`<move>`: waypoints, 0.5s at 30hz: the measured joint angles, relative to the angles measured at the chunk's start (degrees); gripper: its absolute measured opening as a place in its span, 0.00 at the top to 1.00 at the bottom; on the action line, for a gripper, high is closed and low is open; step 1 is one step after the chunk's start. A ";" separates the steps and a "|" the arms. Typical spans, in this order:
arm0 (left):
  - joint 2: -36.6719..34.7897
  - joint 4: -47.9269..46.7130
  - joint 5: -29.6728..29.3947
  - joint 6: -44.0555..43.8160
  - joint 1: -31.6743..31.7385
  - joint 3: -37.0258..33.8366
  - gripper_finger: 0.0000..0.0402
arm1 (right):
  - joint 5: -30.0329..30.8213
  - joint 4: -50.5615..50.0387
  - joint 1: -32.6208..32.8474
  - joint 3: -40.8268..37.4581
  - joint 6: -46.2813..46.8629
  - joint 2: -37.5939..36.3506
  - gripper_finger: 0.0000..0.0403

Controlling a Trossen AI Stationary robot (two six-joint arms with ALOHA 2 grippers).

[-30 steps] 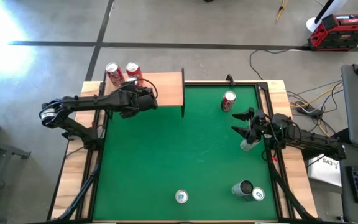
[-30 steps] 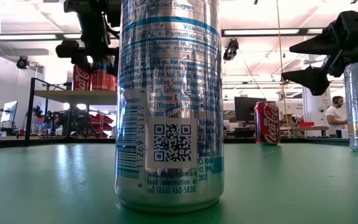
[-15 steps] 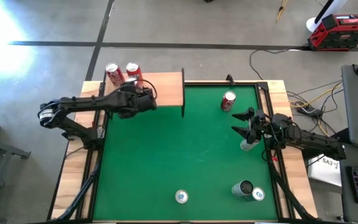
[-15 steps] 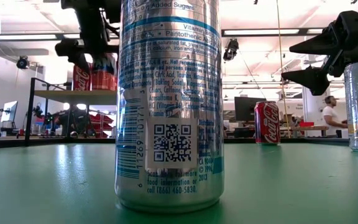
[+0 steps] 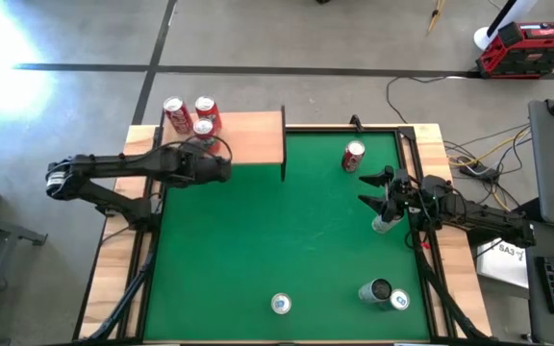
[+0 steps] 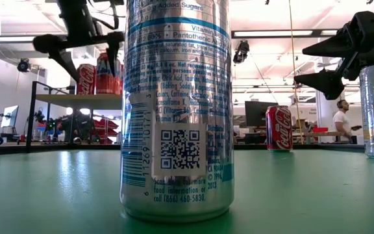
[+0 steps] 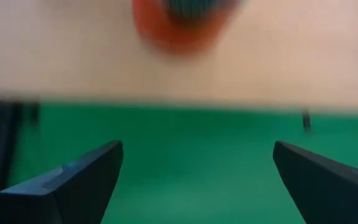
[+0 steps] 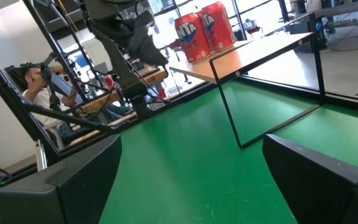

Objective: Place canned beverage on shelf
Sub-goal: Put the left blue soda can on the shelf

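Cans: three red ones (image 5: pixel 206 126) now stand on the shelf (image 5: pixel 253 137), the third newly left there as my left claw (image 5: pixel 221 168) drew back, fingers spread and empty. My right claw (image 5: pixel 378 189) hangs released over the green mat (image 5: pixel 277 231) beside a silver can (image 5: pixel 383 224). Concrete floor (image 5: pixel 287 38) surrounds the bench (image 5: pixel 113 259).

The shelf (image 5: pixel 248 139) is a light-wood board on thin black legs at the far left corner of my counter. Three red cans (image 5: pixel 192 118) stand upright on its left end, close together, silver tops up. One more red can (image 5: pixel 353 157) stands on the green mat, well right of the shelf. Four silver cans (image 5: pixel 280 305) stand upright on the mat's near and right parts.
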 joint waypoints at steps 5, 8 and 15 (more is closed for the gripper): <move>1.05 0.93 9.59 -3.75 -3.68 0.00 0.01 | 0.02 0.02 0.00 -0.01 0.00 0.00 0.05; 2.80 2.54 10.68 -6.75 -8.10 0.00 0.03 | 0.02 0.01 0.01 -0.01 0.00 0.00 0.05; 8.37 3.82 10.67 -14.72 -16.37 4.08 0.09 | 0.00 0.02 0.02 0.01 0.00 0.00 0.05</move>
